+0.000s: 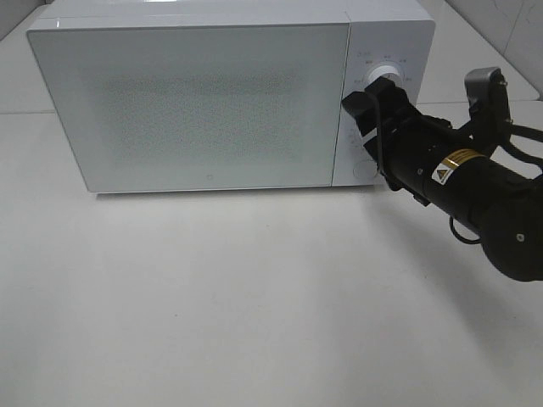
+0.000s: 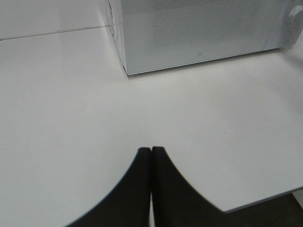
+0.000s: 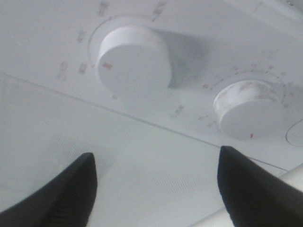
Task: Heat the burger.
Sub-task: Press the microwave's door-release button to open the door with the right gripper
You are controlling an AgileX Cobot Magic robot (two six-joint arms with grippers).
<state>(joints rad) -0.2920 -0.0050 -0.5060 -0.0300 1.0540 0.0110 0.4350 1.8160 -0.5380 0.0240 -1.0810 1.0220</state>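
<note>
The burger does not show in any view. The white microwave [image 1: 204,102] stands with its door closed. My right gripper [image 1: 373,95] is open in front of the control panel, just short of the knobs. In the right wrist view its fingers [image 3: 71,189] stand wide apart below the two white knobs [image 3: 135,61] [image 3: 248,109], with nothing between them. My left gripper [image 2: 151,150] is shut and empty, hovering over the bare table some way in front of the microwave's [image 2: 199,28] left corner.
The upper knob [image 1: 389,72] shows above my right gripper, and a round button [image 1: 363,167] sits low on the panel. The white table [image 1: 254,297] spreads in front of the microwave. Its near edge [image 2: 265,201] shows in the left wrist view.
</note>
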